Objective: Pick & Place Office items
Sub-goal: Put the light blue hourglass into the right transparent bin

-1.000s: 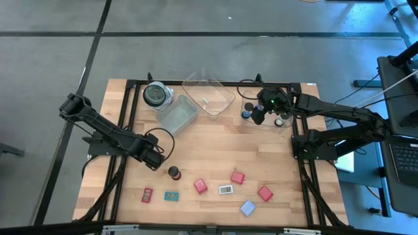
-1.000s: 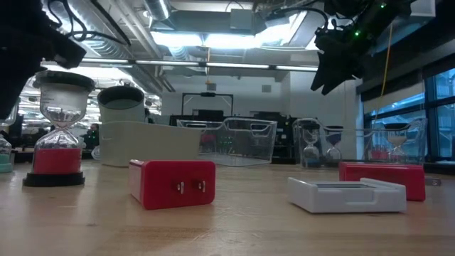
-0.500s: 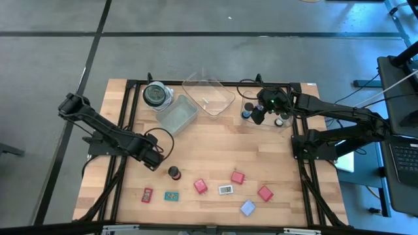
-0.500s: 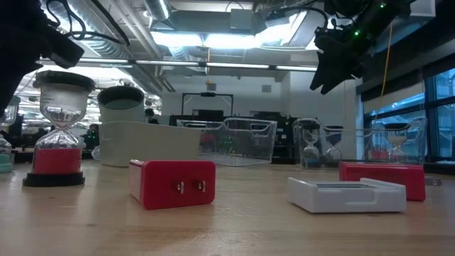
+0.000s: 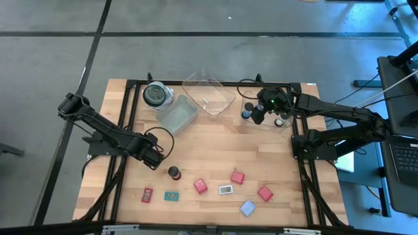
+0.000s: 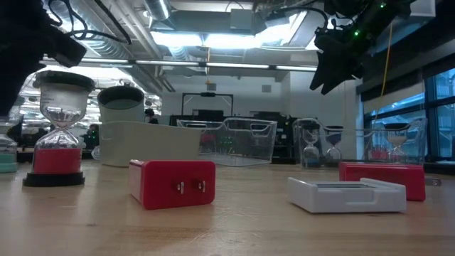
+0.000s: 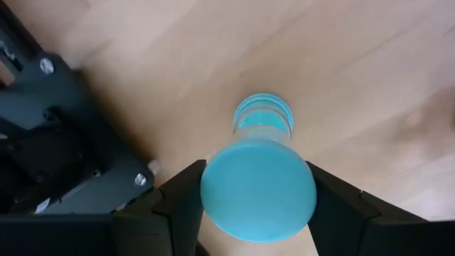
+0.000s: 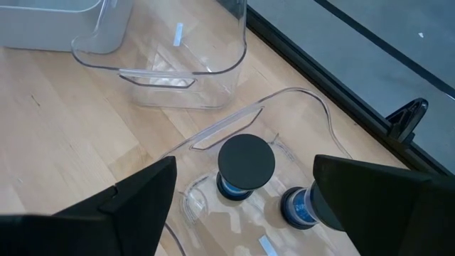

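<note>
Clearly, the move ahead turns on the left side of the table. The left gripper is at the near-left part, and its 2 fingers press on both sides of the teal timer, so it holds this piece. The timer's long axis runs straight away from the wrist toward the wood. I cannot tell if its far end touches the table.

From this gripper the frosted tray lies toward the far edge, near, with the clear tray just beyond it. I judge the left arm is nearer to the frosted tray, and the timer will go in upright only if the wrist stays level.

The right gripper hovers over the right tray with its jaws wide and empty. A black-top timer stands directly below it.

The teal timer has a round flat teal cap, a clear narrow waist and a teal base. The 3 red blocks lie loose near the front edge.
</note>
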You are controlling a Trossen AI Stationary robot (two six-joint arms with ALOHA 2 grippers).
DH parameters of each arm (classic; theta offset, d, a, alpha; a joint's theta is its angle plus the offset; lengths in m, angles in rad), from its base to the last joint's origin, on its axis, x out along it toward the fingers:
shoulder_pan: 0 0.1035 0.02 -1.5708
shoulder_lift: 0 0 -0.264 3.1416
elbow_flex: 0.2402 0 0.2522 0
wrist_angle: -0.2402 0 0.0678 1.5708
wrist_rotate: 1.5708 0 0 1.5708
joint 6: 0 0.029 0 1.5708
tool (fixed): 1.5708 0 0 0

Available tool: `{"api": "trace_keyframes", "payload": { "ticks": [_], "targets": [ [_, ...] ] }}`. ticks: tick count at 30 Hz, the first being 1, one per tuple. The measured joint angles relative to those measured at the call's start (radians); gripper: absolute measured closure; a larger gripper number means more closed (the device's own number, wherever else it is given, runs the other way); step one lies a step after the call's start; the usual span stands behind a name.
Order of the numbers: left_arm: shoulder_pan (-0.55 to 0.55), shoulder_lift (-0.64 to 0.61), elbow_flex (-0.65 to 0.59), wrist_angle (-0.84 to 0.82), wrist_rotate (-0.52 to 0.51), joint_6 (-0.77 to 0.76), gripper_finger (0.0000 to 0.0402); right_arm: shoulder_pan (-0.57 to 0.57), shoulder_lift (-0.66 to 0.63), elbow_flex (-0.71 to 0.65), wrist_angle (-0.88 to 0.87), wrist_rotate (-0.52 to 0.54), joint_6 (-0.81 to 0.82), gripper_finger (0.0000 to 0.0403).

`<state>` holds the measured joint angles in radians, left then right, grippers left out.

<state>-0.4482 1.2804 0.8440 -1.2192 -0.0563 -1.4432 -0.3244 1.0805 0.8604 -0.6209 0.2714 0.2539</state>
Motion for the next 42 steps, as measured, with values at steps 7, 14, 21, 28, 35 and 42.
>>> {"api": "trace_keyframes", "payload": {
  "ticks": [7,14,21,28,35,42],
  "targets": [
    [0.109,0.000,0.101,0.004,-0.114,0.123,0.0204,0.000,0.000,0.000,0.000,0.000,0.000,0.0069],
    [0.317,0.071,0.199,0.128,-0.135,0.411,0.0203,0.000,0.000,0.000,0.000,-0.002,0.004,0.0069],
    [0.440,0.327,0.437,0.226,-0.128,0.778,0.0198,0.000,0.000,0.000,-0.009,-0.003,0.019,0.0069],
    [0.503,0.602,0.706,0.220,-0.080,1.057,0.0197,0.000,0.000,0.000,-0.025,-0.003,0.024,0.0069],
    [0.529,0.758,0.855,0.154,-0.064,1.162,0.0195,0.000,0.000,0.000,-0.027,-0.003,0.023,0.0069],
    [0.546,0.786,0.881,0.159,-0.060,1.170,0.0195,0.000,0.000,0.000,-0.026,-0.002,0.017,0.0069]
  ]
}}
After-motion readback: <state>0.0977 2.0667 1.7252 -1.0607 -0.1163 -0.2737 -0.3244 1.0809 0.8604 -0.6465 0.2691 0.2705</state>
